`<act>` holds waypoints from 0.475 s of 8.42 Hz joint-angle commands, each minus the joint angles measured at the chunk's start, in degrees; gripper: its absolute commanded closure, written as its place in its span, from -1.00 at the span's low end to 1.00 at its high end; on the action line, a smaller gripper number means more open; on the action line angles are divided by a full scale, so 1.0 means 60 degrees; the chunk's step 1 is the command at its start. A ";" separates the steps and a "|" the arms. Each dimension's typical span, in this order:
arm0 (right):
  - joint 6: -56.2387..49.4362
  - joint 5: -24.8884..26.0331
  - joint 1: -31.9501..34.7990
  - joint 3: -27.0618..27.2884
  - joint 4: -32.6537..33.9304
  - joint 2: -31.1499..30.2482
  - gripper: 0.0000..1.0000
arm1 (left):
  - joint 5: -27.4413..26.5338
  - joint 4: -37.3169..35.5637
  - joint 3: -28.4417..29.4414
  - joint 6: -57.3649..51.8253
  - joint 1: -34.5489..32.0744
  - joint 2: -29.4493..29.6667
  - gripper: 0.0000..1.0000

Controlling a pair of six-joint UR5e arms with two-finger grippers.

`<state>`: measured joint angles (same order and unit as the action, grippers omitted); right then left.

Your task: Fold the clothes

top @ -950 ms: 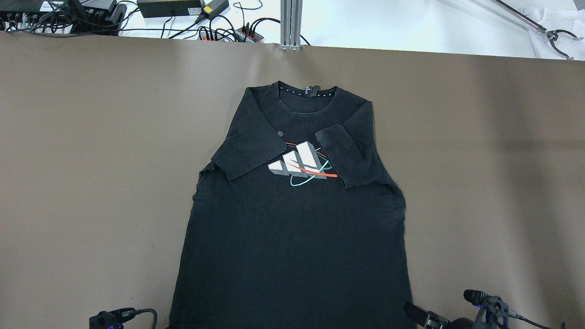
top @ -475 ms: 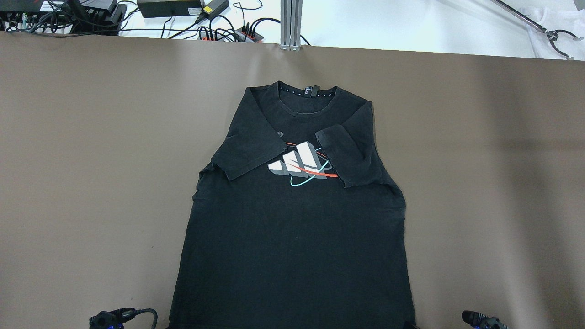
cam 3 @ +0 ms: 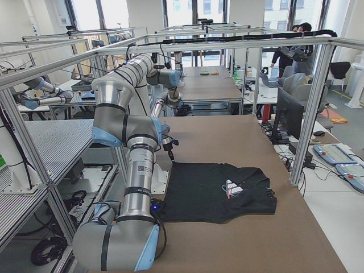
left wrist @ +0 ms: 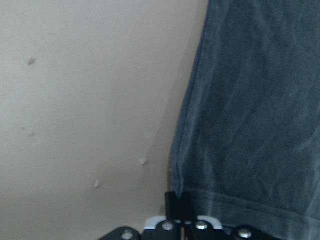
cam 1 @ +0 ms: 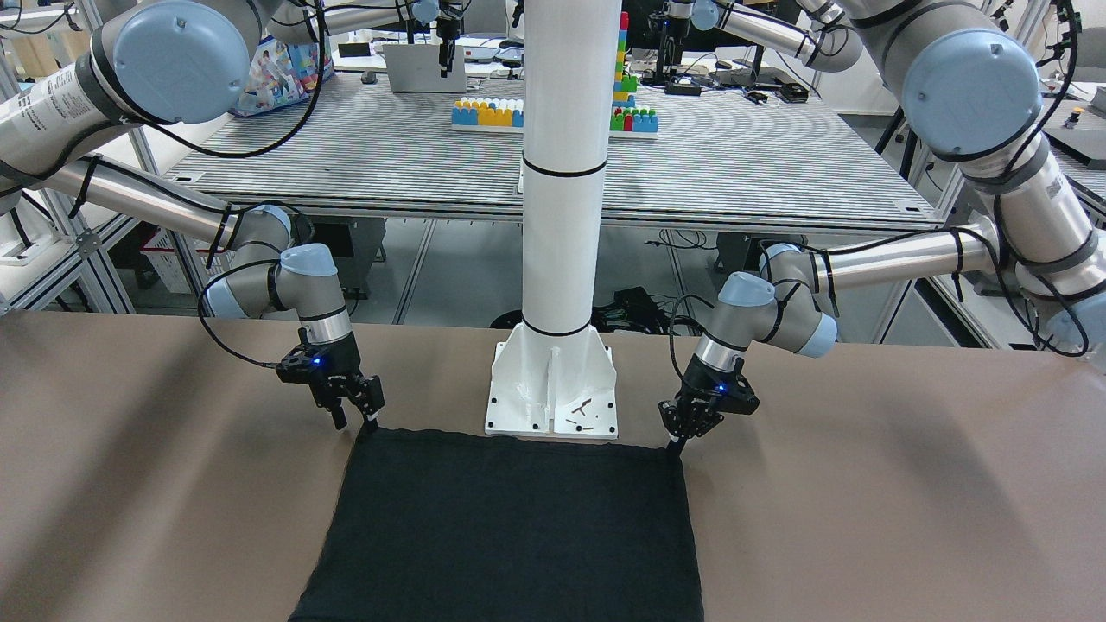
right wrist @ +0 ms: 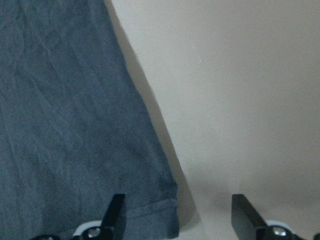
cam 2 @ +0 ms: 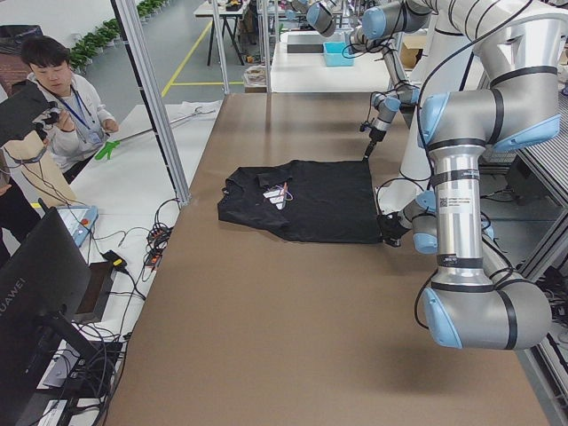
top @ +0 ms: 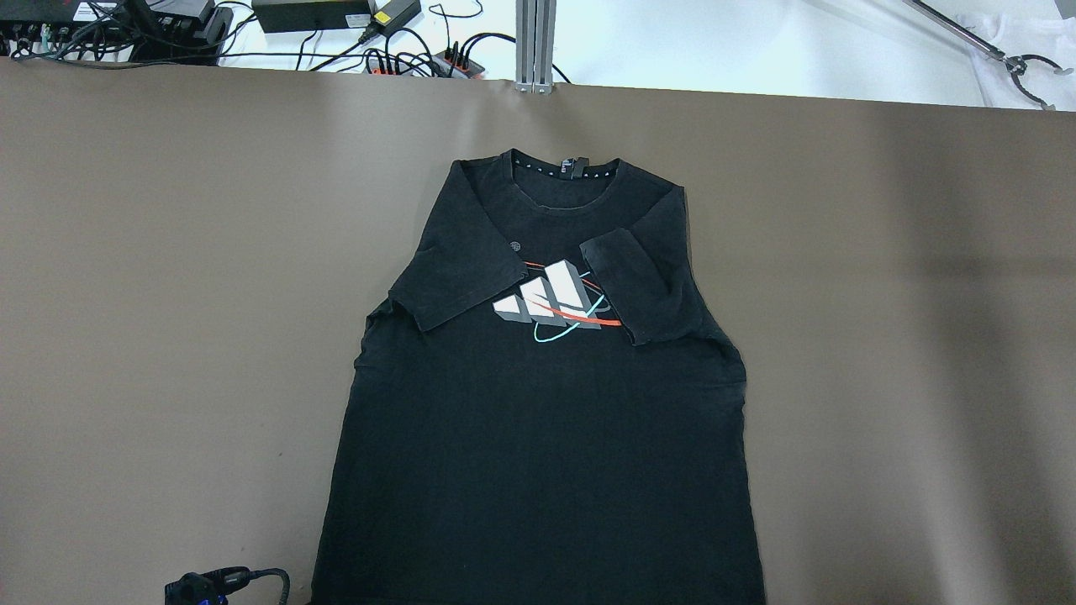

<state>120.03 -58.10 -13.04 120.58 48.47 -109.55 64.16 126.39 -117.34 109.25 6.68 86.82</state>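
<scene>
the right gripper [cam 1: 355,421] has withdrawn from the overhead view. its parts at the lower right edge, beside the hem of the clothes [top: 538,437], receded and are now out of frame. the front view places it at the hem corner.

Brown table [top: 168,252], white pole [cam 1: 563,216]

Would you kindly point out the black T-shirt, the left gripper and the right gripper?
black T-shirt [top: 538,437], overhead exterior view, middle of its front.
left gripper [cam 1: 676,442], exterior front-facing view, between its closed fingertips.
right gripper [cam 1: 355,423], exterior front-facing view, midway between its spread fingertips.
</scene>
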 commanded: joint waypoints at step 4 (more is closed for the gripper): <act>0.0078 0.0191 -0.0200 0.0015 0.0373 0.0196 -0.15 | 0.0015 0.0000 0.0000 -0.0029 0.0000 0.0002 1.00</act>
<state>120.43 -57.06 -13.93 120.61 50.50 -108.52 64.16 126.39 -117.33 109.16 6.68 86.84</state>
